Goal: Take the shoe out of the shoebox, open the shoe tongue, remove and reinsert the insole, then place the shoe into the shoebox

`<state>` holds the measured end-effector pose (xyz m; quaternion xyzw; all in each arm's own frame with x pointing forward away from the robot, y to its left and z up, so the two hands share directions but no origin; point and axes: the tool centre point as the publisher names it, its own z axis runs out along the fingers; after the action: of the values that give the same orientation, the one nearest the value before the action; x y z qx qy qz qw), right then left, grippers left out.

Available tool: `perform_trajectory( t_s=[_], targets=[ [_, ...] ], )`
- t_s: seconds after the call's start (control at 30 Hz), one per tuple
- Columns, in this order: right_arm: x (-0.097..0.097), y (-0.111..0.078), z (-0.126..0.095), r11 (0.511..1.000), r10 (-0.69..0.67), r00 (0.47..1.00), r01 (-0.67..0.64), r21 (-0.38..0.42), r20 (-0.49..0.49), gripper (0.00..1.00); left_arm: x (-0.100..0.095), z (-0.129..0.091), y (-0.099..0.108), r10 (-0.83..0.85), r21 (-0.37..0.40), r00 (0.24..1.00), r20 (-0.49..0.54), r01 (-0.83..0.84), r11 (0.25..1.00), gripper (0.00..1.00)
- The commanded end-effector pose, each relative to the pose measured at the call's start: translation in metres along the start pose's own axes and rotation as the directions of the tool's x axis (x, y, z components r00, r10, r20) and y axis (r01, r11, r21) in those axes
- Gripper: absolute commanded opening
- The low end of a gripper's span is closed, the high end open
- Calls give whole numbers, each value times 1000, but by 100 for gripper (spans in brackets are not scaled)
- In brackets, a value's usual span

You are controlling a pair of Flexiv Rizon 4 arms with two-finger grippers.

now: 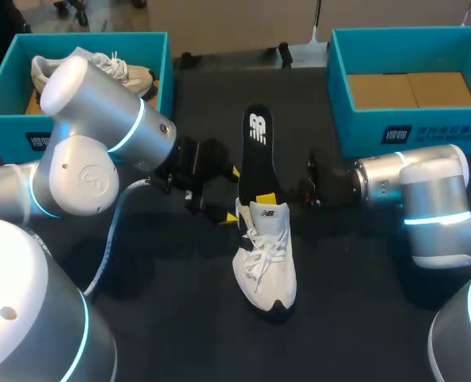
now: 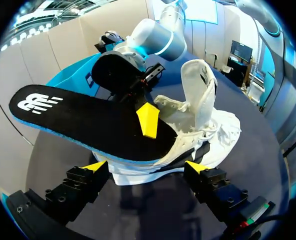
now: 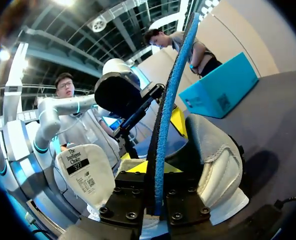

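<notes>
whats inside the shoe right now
One end of the black insole sits in the shoe; the rest sticks out. How deep it goes is hidden by the shoe itself.

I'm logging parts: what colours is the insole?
The insole is black with a white logo and blue edge; left wrist view shows it best.

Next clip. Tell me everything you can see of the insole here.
The insole is a long, flat foam piece, black on top with a white logo near its free end, and blue along its edge and underside. One end sits in the opening of the white shoe. The rest juts out past the heel, raised off the table. The right gripper is shut on it close to the shoe.
</notes>
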<state>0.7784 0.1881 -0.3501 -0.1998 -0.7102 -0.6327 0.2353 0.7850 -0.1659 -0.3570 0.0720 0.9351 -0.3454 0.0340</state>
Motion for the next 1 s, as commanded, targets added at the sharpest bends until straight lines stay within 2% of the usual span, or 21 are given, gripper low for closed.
perform_trajectory(
  t_s=[0.03,0.23,0.43,0.73,0.83,0.9,0.97,1.0],
  targets=[
    [5,5,2,1000,-5,1000,5,11,14,16,0,0,0,0,-2,1000,0,0,1000,100],
    [7,13,4,999,-27,999,26,18,18,24,0,0,0,0,-2,1000,0,0,1000,100],
    [7,18,0,999,-30,999,30,25,33,22,0,0,0,0,-2,1000,0,0,1000,100],
    [0,37,-3,996,-75,997,74,46,32,22,0,0,0,0,-2,1000,0,0,1000,100],
    [-3,40,-2,995,-80,997,78,60,24,19,0,0,0,0,-2,1000,0,0,1000,100],
    [-4,36,-2,996,-68,997,67,64,23,12,0,0,0,0,-2,1000,0,0,1000,100],
    [-4,32,-3,997,-56,998,54,60,27,0,0,0,0,0,-2,1000,0,0,1000,100],
    [-3,30,-3,997,-47,998,45,61,31,0,0,0,0,0,-2,1000,0,0,1000,100]
  ],
)
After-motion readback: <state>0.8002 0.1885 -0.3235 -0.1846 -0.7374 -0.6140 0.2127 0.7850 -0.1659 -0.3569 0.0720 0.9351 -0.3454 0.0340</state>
